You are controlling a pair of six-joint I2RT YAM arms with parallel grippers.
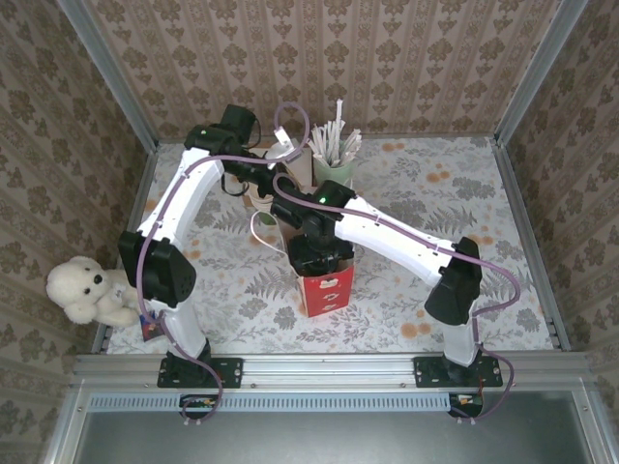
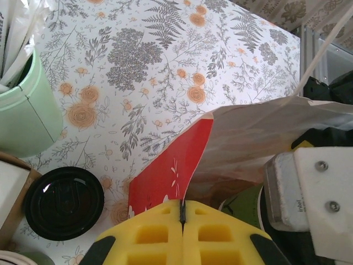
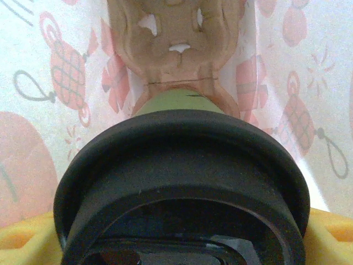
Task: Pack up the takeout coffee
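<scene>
Your left gripper (image 2: 181, 214) pressed shut, pinching bag (image 2: 171, 165) rim; right gripper (image 3: 182, 248) clamps takeout coffee (image 3: 176, 165) inside bag. If you release high, coffee may tip; if rim slips, bag may fold.

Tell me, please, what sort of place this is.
Probably a robot test cell dressed as a café counter, not a real shop: wallpapered walls inside a metal frame, two arms bolted to the near rail, and on the floral tablecloth a mint cup of wrapped straws and a printed paper bag.
</scene>
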